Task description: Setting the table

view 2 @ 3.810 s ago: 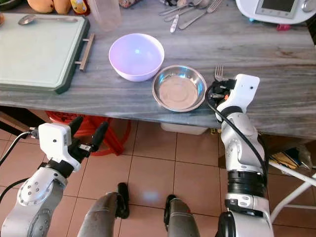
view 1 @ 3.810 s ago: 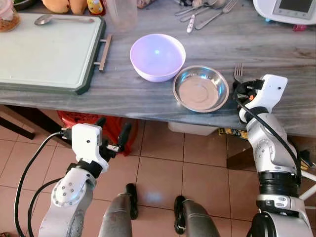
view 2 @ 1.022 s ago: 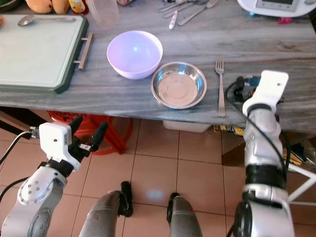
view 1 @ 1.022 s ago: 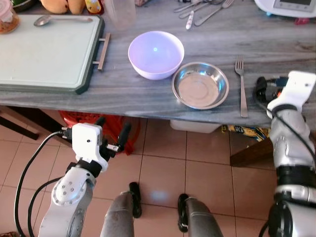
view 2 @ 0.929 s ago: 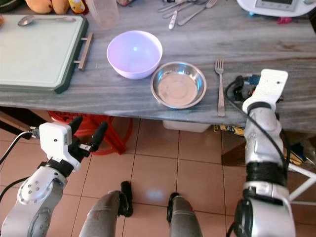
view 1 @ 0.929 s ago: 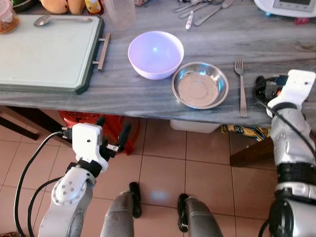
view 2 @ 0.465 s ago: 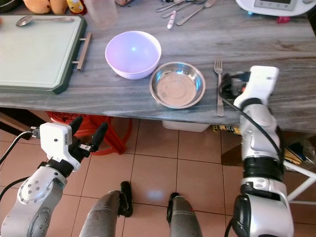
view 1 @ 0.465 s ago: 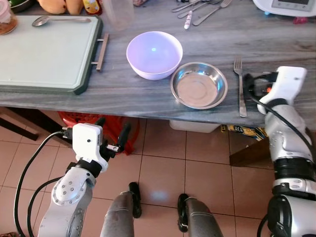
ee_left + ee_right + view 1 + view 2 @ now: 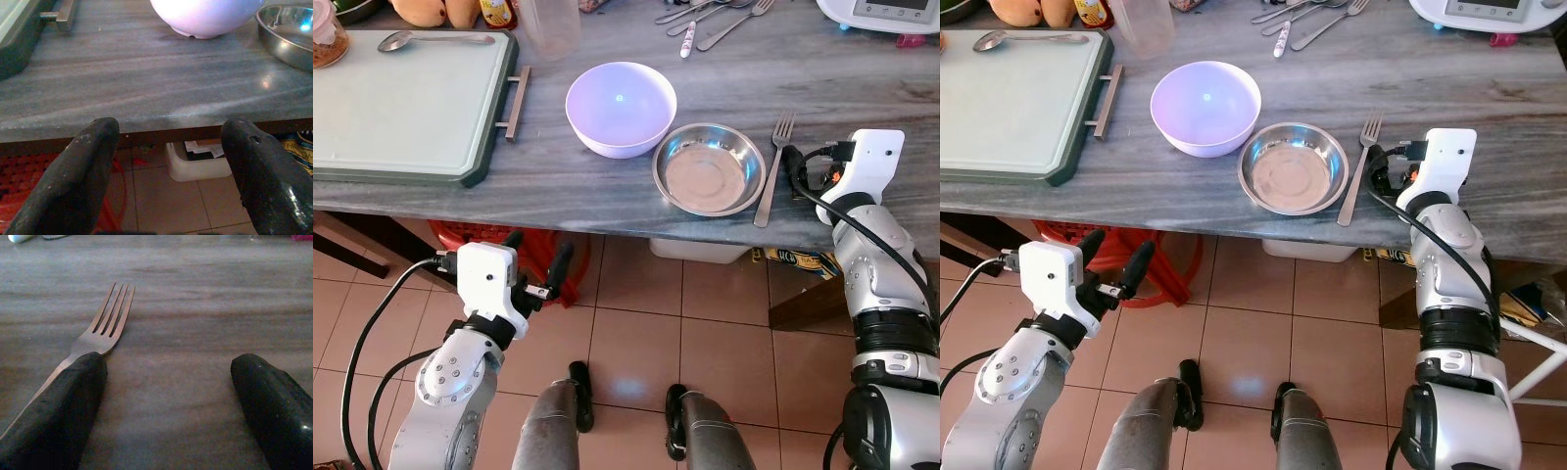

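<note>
Fork shift: fork [image 9: 773, 168] now lies tilted, tines away from the robot and handle end angled toward the steel bowl [image 9: 709, 169]; half a second ago it lay straight, parallel to the surface's side edge.
Right arm shift: right gripper [image 9: 168, 396] has come in closer to the fork from the right.
Fork position: on the grey surface [image 9: 607, 186], just right of the steel bowl, handle end near the front edge.
Right fingers: spread wide, gripping nothing; one finger [image 9: 54, 406] sits on or right against the fork handle, contact itself hard to confirm from this angle.
Key relation: fork's long axis runs roughly along the fingers' reach, and it lies at one finger rather than centred in the gap, so a nudge sideways looks likelier than a pinch.
Nearer arm: right, clearly.
Left gripper [image 9: 168, 161]: below the surface edge, fingers wide apart, holding nothing, idle.
Other setting: lilac bowl [image 9: 621, 109] touching or nearly touching the steel bowl.
Spare cutlery [image 9: 715, 18]: at the far edge.
Tray [image 9: 401, 98]: far left, spoon [image 9: 431, 40] on it.
</note>
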`<state>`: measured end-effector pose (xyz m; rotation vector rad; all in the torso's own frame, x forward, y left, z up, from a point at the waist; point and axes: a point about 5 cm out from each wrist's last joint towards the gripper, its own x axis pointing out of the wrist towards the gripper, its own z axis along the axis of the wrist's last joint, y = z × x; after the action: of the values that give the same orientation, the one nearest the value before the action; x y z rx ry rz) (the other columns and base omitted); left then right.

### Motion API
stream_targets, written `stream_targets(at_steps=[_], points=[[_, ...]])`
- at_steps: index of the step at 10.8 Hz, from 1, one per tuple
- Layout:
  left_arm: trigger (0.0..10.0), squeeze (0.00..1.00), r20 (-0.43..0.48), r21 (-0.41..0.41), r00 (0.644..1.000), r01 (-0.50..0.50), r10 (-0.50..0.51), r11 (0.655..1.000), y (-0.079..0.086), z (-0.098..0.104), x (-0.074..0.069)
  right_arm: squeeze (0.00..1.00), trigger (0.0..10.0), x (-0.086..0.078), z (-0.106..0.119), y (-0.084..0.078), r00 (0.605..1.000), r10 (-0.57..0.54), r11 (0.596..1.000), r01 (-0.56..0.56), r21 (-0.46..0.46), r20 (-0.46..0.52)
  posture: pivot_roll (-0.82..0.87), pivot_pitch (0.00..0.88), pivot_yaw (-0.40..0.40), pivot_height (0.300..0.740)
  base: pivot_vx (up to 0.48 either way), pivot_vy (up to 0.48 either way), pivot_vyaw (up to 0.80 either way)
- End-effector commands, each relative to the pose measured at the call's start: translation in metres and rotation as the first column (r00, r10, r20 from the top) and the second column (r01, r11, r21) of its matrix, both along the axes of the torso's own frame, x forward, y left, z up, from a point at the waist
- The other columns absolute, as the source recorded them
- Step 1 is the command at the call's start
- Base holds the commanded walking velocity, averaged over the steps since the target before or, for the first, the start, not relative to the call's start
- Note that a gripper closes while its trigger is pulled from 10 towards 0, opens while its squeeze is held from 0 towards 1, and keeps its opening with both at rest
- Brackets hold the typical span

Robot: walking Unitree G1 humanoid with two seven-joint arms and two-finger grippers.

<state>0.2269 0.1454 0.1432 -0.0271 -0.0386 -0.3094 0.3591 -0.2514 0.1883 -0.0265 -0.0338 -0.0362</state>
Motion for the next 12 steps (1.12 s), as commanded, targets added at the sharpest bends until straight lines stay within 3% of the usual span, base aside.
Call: stream_targets(at_steps=[1,3,5,7,8,9,12], points=[[10.0,0.0,-0.011,0.002,1.0,-0.001,0.001,1.0,0.0,-0.001,-0.003,0.43,10.0,-0.007,-0.026,0.001,0.995,0.012,0.999,-0.009,0.032,-0.098,0.05,0.338,0.054,0.74,0.0,0.0,0.0],[10.0,0.0,-0.01,0.002,1.0,-0.003,0.003,1.0,0.0,-0.002,-0.003,0.42,10.0,-0.014,-0.027,-0.002,0.995,-0.005,0.999,0.008,0.032,-0.097,0.04,0.334,0.049,0.74,0.0,0.0,0.0],[10.0,0.0,-0.011,-0.005,1.0,-0.013,0.013,1.0,0.0,-0.003,-0.002,0.43,10.0,-0.032,-0.029,-0.009,0.996,-0.064,0.998,0.065,0.016,-0.066,0.03,0.327,0.045,0.74,0.0,0.0,0.0],[10.0,0.0,-0.018,0.018,0.998,-0.068,0.068,0.998,0.004,-0.004,0.002,0.42,10.0,-0.043,-0.023,-0.014,0.991,-0.133,0.991,0.133,0.006,0.005,0.02,0.321,0.043,0.74,0.0,0.0,0.0],[10.0,0.0,-0.017,0.022,0.996,-0.09,0.09,0.996,0.006,-0.006,0.004,0.41,10.0,-0.051,-0.014,-0.014,0.98,-0.178,0.984,0.177,0.013,0.085,0.01,0.303,0.04,0.74,0.0,0.0,0.0],[10.0,0.0,-0.022,0.044,0.99,-0.139,0.14,0.989,0.009,-0.008,0.006,0.0,10.0,-0.055,-0.007,-0.007,0.976,-0.165,0.985,0.17,-0.025,0.144,0.01,0.286,0.037,0.74,0.0,0.0,0.0],[10.0,0.0,-0.007,0.047,0.966,-0.258,0.259,0.965,0.017,-0.011,0.017,0.0,10.0,-0.062,-0.007,0.02,0.967,-0.143,0.982,0.165,-0.094,0.209,-0.01,0.217,0.027,0.74,0.0,0.0,0.0]])
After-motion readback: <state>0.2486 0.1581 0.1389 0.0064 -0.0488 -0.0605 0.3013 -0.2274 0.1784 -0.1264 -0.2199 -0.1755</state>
